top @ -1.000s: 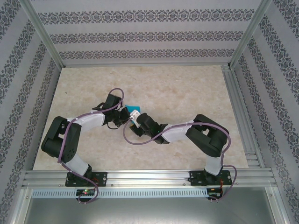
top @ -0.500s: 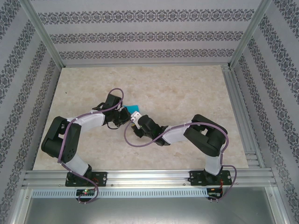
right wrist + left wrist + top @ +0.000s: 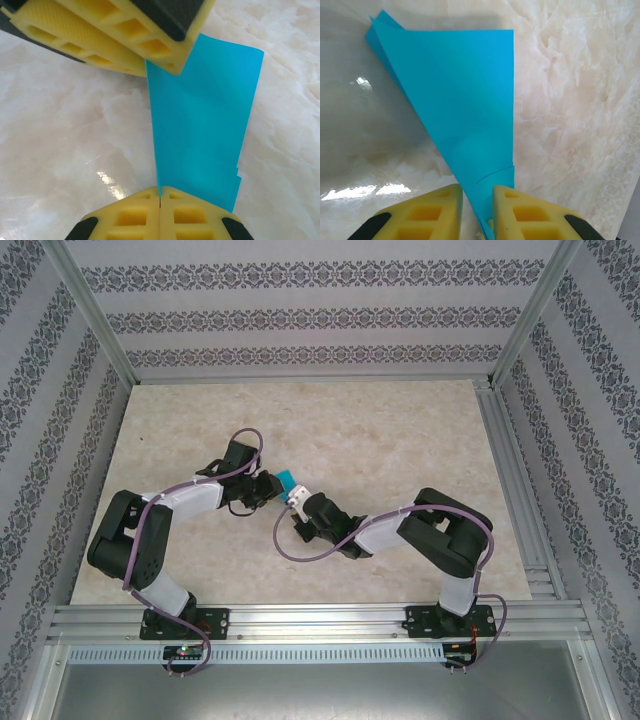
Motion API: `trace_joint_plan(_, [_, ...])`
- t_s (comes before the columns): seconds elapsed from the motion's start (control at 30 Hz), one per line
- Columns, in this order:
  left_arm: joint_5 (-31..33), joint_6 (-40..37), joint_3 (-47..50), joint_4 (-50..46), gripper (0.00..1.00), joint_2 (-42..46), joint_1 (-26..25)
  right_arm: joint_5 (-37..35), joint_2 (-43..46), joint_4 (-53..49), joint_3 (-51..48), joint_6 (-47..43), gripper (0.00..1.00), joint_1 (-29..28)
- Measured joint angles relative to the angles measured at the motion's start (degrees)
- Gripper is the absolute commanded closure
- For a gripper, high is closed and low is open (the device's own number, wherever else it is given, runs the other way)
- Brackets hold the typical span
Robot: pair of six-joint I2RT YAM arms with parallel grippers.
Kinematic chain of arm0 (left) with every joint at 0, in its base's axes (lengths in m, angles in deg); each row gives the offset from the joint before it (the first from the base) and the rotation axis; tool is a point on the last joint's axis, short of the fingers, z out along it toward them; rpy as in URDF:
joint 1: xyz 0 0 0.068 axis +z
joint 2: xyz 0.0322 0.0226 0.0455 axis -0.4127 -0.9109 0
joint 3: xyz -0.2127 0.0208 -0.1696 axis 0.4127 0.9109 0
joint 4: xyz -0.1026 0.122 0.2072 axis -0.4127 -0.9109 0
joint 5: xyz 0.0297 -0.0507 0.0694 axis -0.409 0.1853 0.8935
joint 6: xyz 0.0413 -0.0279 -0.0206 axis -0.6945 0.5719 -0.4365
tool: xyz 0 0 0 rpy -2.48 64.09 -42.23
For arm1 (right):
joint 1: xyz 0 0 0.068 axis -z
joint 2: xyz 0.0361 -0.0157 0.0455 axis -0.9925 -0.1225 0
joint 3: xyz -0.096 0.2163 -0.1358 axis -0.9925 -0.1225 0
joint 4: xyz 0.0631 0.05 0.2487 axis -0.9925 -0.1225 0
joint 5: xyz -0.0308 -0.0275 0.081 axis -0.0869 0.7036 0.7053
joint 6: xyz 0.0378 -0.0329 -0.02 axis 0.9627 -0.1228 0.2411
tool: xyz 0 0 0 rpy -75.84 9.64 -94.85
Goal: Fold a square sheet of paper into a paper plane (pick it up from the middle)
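Where the two arms meet, just left of centre in the top view, the folded paper (image 3: 288,479) sits btwn the left gripper (image 3: 265,487) and the right gripper (image 3: 297,502). It shows as a small turquoise patch over the marble-look table (image 3: 400,430). Both arms bend inward w/ purple cables (image 3: 285,540) looping over them.

Left wrist view: paper runs from upper left of frame down to bottom centre, narrowing to a tip. The tip drops into the gap btwn the two yellow fingers (image 3: 432,210). Jaws stand narrow, slightly apart. A strip of table shows btwn the frame-left finger and the paper, so they aren't clamped on it. Whether the paper touches the frame-right finger, can't tell. A second layer peeks out at the top left corner, and a short flap edge shows near the tip.

Right wrist view: right gripper's yellow pads (image 3: 130,217) at bottom centre are pressed together w/ no gap, and the paper's left edge is pinched in the seam. The paper rises from there toward upper right of frame, off the table. Left gripper's fingers come in from top left, their tip at the paper's upper left edge.
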Motion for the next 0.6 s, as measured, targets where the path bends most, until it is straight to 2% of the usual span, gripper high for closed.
trace_joint_plan(0.1, [0.0,-0.1,0.0,0.0,0.83,0.0,0.3,0.4,0.2,0.4,-0.3,0.0,0.93,0.0])
trace_joint_plan(0.23, [-0.1,-0.2,0.0,0.0,0.91,0.0,0.3,1.1,0.2,0.4,-0.3,-0.1,0.84,0.0])
trace_joint_plan(0.33, [-0.1,-0.2,0.0,0.0,0.93,0.0,0.3,1.4,0.1,0.3,-0.1,-0.3,0.81,0.0])
trace_joint_plan(0.6, [-0.7,-0.2,0.0,0.0,0.93,0.4,0.3,1.4,-2.0,0.8,3.4,-1.5,0.79,0.0])
